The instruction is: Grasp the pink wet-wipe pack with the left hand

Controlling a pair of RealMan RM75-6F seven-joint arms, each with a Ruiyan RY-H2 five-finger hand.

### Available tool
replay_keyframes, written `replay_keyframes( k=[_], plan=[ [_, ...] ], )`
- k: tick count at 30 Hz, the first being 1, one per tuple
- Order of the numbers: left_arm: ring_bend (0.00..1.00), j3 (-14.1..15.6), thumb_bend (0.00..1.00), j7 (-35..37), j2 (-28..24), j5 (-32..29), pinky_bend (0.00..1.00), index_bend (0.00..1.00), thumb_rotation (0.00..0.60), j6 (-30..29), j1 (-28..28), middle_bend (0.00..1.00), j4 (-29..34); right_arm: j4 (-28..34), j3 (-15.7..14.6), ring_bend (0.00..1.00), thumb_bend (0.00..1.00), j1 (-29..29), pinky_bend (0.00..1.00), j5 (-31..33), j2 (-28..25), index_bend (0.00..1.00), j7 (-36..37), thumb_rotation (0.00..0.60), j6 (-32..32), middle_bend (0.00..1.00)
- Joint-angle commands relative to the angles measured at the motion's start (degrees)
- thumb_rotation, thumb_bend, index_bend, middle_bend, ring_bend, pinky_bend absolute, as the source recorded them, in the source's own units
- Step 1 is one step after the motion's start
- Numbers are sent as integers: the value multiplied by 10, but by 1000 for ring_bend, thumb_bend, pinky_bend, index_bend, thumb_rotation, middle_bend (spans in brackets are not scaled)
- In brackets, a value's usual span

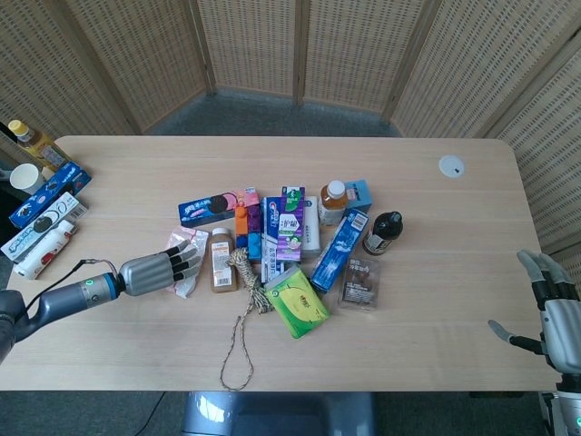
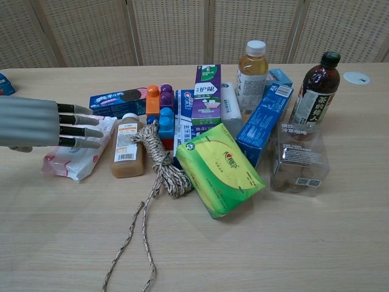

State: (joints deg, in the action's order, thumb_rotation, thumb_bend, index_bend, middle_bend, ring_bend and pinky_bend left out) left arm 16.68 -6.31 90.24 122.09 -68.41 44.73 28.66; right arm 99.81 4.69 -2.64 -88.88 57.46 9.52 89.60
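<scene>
The pink wet-wipe pack [image 2: 68, 162] lies flat on the table at the left end of the pile, beside a small brown bottle [image 2: 126, 153]. My left hand [image 2: 45, 123] hovers over the pack with fingers straight and spread, covering most of it; in the head view the left hand [image 1: 162, 269] hides all but the edges of the pack [image 1: 188, 285]. I cannot tell whether the fingers touch the pack. My right hand [image 1: 550, 311] is open at the table's right edge, far from the pile.
A coiled rope [image 2: 160, 159] trails toward the front edge. A cookie box [image 2: 115, 101], building blocks [image 2: 159, 106], toothpaste boxes [image 2: 205, 92], a green tissue pack [image 2: 220, 168], two bottles [image 2: 251, 68] and a clear box [image 2: 298, 161] crowd the middle. Snack boxes [image 1: 44, 204] sit far left.
</scene>
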Motion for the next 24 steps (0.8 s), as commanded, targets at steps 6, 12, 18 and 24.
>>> replay_keyframes(
  k=[6,12,18,24],
  plan=[
    [0,16,0,2,24,-9,132,0,600,-4,4,0,-30,-1,1,0,0,0,0,2,-1,0,4,600,0,0],
    [0,28,0,-6,45,-12,123,0,600,1,6,0,-52,0,1,0,0,1,0,2,-1,0,4,600,0,0],
    [0,34,0,-14,69,-18,123,0,600,3,5,0,-75,-2,2,0,0,0,0,4,-2,0,8,600,-1,0],
    [0,44,0,-32,94,-19,149,181,600,-2,1,0,-107,-2,2,0,0,1,0,3,-3,0,14,600,0,0]
  ],
)
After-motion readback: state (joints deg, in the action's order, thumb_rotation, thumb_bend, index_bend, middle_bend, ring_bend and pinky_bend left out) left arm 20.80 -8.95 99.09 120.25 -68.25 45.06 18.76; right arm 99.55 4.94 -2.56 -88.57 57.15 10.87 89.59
